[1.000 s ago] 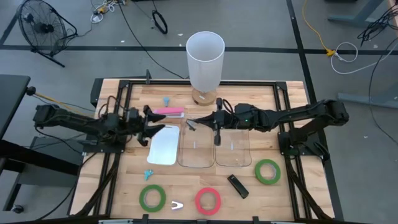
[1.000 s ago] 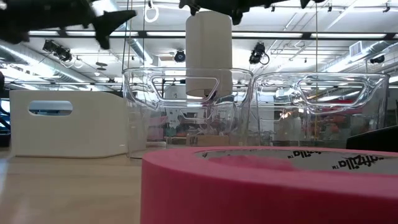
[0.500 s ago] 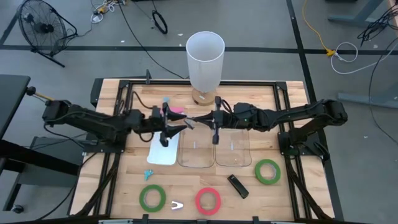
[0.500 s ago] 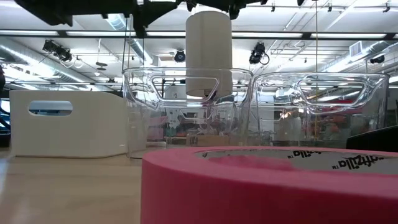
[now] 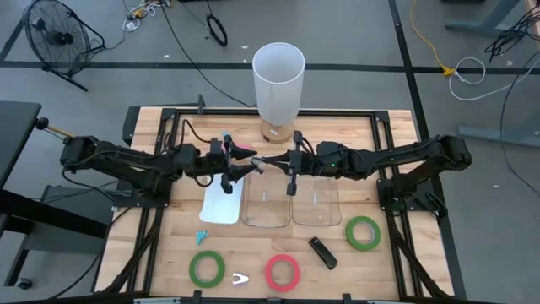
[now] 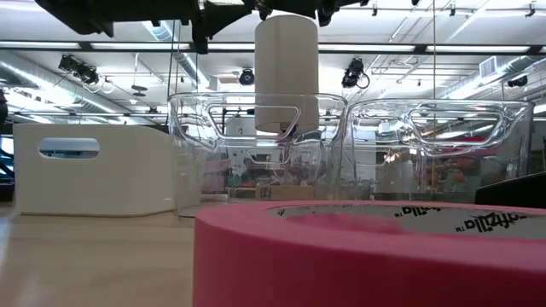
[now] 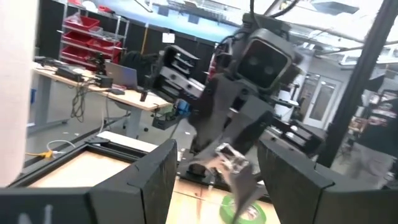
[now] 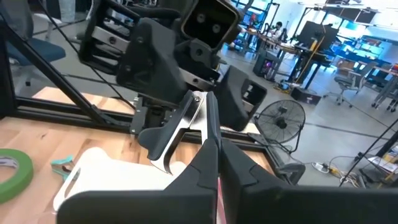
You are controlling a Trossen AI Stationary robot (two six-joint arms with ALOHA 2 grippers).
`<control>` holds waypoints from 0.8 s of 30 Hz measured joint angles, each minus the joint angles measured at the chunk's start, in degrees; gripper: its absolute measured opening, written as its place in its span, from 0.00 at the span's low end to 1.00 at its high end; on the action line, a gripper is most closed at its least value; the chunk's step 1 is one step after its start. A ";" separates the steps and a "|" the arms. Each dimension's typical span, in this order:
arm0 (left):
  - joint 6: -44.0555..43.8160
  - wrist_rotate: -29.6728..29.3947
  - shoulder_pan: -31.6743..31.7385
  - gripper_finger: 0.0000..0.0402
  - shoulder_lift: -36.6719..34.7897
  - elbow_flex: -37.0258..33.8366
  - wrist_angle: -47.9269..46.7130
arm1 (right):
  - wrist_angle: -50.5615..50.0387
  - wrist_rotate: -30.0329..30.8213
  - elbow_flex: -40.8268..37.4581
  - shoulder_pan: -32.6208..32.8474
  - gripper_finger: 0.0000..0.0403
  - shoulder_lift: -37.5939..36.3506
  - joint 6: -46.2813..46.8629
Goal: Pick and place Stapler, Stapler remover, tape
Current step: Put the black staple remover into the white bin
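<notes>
Both arms meet above the middle of the table, over the gap between the white bin [image 5: 223, 199] and the nearer clear bin [image 5: 267, 201]. The right gripper [image 8: 208, 134] pinches a small metal piece, seemingly the stapler remover [image 8: 180, 127], whose long axis points at the left gripper [image 7: 214, 177]; that one faces it with fingers spread wide, and looks nearest to take it. I judge a handover is due. Another small silver clip [image 5: 240, 278] lies at the table's near edge between the green tape [image 5: 207, 268] and red-pink tape [image 5: 282, 273]. The black stapler [image 5: 321, 251] and second green tape [image 5: 363, 232] lie well apart, unobstructed.
</notes>
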 joint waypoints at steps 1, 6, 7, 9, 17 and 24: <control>-0.17 -0.36 0.10 0.56 0.15 0.00 -0.03 | 0.09 0.00 0.00 0.02 0.00 0.00 -0.02; -2.08 -0.99 0.92 0.52 1.21 0.09 -0.48 | 0.11 0.63 0.00 -0.02 0.00 0.00 -0.02; -2.12 -1.02 0.96 0.49 1.48 0.09 -0.14 | 0.17 0.95 0.00 -0.03 0.00 0.00 -0.03; -2.12 -0.97 0.95 0.40 1.81 0.09 -0.19 | -0.23 1.59 0.00 -0.03 0.00 0.00 -0.04; -1.27 -1.50 1.05 0.11 1.79 0.03 -0.14 | -0.77 2.46 -0.02 -0.03 0.00 -0.11 -0.61; -1.03 -1.39 1.18 0.11 1.81 0.02 -0.58 | -1.30 2.99 -0.02 0.02 0.03 -0.11 -1.59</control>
